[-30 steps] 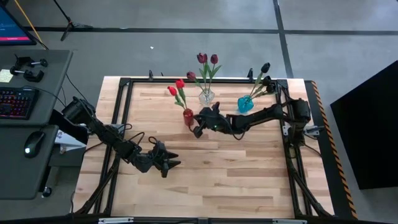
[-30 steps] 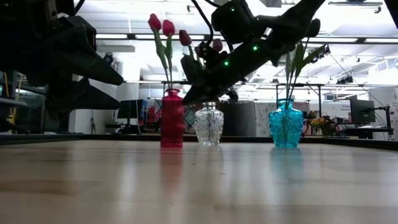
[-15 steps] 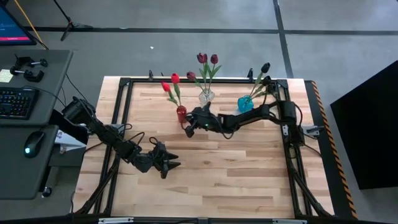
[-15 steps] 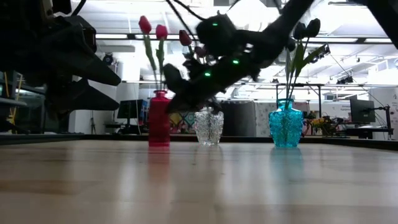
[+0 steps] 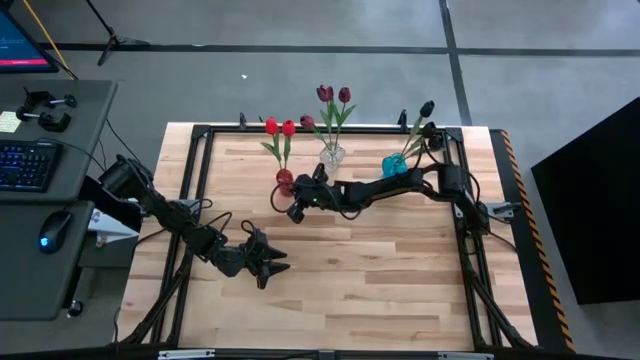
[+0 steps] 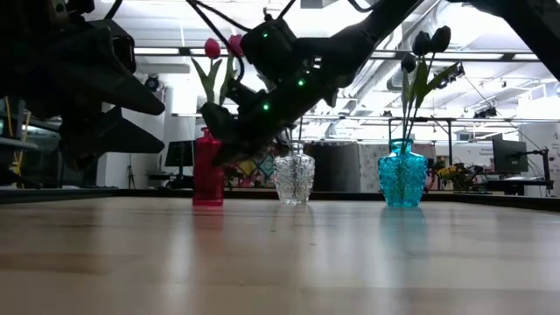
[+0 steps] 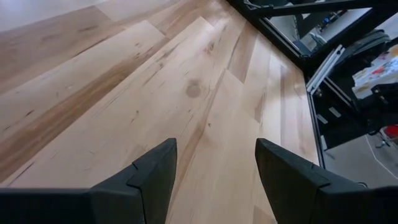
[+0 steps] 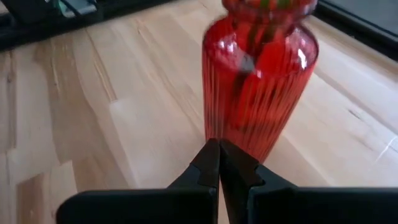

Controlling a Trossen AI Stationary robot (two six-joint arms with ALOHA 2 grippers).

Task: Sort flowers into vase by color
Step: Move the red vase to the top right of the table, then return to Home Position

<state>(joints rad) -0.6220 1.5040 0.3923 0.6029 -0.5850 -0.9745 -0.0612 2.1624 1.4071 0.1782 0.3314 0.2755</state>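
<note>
Pincers first: my right pincer [image 5: 293, 207] is out near the middle of the table [image 5: 360, 270], its fingers [image 8: 219, 163] pressed together with nothing between them. From the wrist camera, the tips sit right at the foot of the red vase [image 8: 260, 99]; I can't tell whether they touch the glass or just stop short of it. From overhead, that red vase [image 5: 285, 181] stands just beside the pincer, on the far side of it. In the level camera the right arm crosses in front of the vase [image 6: 208, 171] and covers part of it.

Red flowers [image 5: 279, 128] stand upright in the red vase, two bright heads on green stems. Maroon flowers [image 5: 333, 95] are in the clear vase [image 5: 332, 155], next along the back row. Near-black flowers [image 5: 426, 108] lean out of the blue vase [image 5: 394, 166], toward the table's far right corner. All three vases stand apart from one another.

My left pincer [image 5: 270, 262] waits low over the near left part of the table, well apart from the vases, fingers [image 7: 153, 174] spread and empty, bare wood showing between them.
</note>
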